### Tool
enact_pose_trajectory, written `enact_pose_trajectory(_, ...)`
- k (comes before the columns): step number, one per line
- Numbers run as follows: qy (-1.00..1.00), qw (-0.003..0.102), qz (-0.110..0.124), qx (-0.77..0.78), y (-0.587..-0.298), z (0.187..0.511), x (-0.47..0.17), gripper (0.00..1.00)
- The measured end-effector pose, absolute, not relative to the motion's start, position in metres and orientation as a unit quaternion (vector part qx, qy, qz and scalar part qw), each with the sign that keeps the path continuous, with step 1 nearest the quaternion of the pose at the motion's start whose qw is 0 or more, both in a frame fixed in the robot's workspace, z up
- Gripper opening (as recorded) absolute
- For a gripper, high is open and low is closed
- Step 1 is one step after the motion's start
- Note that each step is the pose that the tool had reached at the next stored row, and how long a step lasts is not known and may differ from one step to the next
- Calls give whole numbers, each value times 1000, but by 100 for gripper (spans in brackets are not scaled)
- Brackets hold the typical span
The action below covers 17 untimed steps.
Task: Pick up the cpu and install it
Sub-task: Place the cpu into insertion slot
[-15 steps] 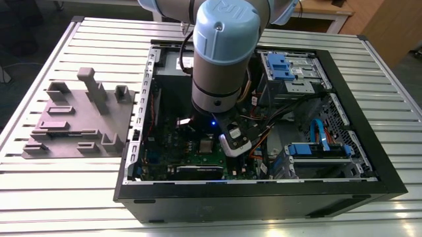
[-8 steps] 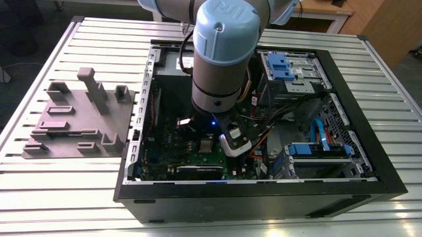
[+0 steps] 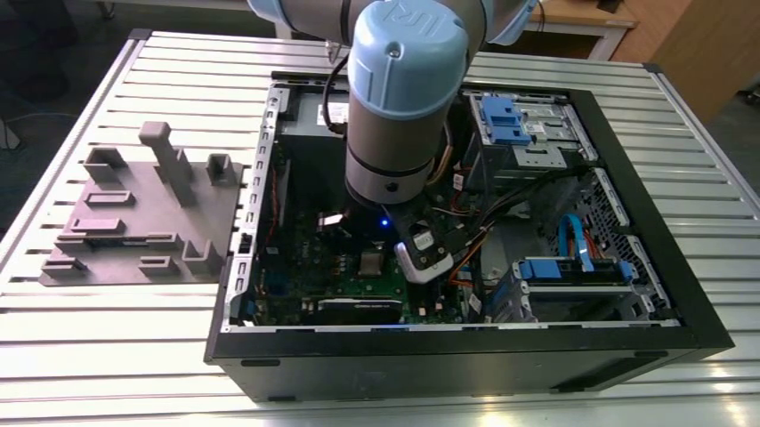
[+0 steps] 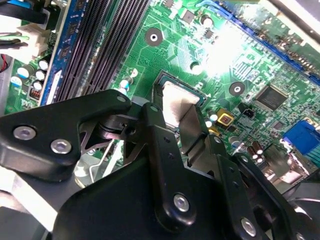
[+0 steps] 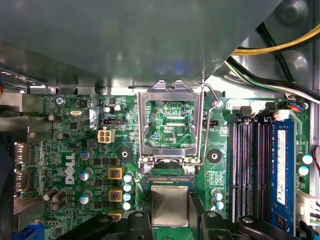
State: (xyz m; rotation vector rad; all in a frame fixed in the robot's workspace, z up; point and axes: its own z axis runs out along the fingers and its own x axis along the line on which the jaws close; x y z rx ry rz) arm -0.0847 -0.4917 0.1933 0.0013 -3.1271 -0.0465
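Matt silver metal cpu [image 5: 170,206], glossy green motherboard [image 5: 55,136], ribbed metal table [image 3: 107,342], matt plastic tray [image 3: 142,201].

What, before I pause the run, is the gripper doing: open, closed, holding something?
Gripper: closed on the chip, one finger on each side of it, down at the green board.

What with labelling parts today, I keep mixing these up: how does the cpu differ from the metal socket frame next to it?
The cpu has a solid, matt silver-grey top; the metal socket frame is an open window with green board showing through. The cpu looks smaller than the frame. The frame's metal looks shinier than the cpu's. Both are roughly square and metal.
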Motion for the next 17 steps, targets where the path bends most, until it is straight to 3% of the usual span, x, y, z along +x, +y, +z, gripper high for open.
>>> enact_pose_trajectory(4,-1000,7,-15,0,-492,193,-85,40)
enact_pose_trajectory(5,-1000,7,-15,0,-492,193,-85,46)
enact_pose_trajectory(17,-1000,7,-15,-1,-492,194,-85,46)
